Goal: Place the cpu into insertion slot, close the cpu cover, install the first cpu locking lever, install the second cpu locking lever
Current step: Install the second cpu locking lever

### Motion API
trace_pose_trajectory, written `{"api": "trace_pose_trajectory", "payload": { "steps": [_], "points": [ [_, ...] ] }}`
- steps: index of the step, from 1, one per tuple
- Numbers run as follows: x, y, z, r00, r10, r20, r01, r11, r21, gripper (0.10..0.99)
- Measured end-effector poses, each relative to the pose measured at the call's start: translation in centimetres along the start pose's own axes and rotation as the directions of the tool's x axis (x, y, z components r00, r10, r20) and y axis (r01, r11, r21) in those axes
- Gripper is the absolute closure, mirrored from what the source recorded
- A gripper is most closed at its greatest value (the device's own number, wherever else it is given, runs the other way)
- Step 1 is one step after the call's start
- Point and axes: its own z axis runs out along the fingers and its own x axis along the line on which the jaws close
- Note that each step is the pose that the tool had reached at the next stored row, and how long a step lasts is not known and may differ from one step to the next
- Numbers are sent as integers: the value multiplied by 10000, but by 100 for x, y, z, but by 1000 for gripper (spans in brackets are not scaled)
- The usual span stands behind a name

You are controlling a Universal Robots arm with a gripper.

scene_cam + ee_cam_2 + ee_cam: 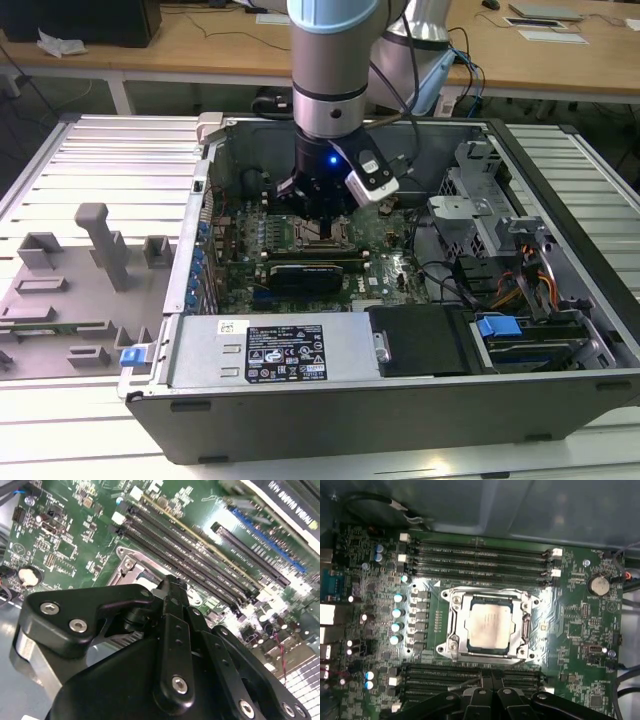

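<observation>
You: cpu seated in slot, cover down; hand fingers together, empty; levers step, needs precise hooking.

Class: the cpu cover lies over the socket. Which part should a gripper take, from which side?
A thin outer rail of the cpu cover, from straight above: it lies flat around the cpu, with memory slots close alongside. The hinge side is unclear.

cpu seated flat in insertion slot — cover closed.
</observation>
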Motion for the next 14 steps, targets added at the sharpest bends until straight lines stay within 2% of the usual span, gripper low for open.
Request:
{"api": "trace_pose_trajectory", "payload": {
  "steps": [3,8,14],
  "points": [
    [7,-26,4,10000,3,3,-3,10000,-20,980],
    [54,-24,37,10000,13,19,-12,9997,-224,980],
    [114,-22,98,10000,20,31,-19,9993,-378,980]
  ]
}}
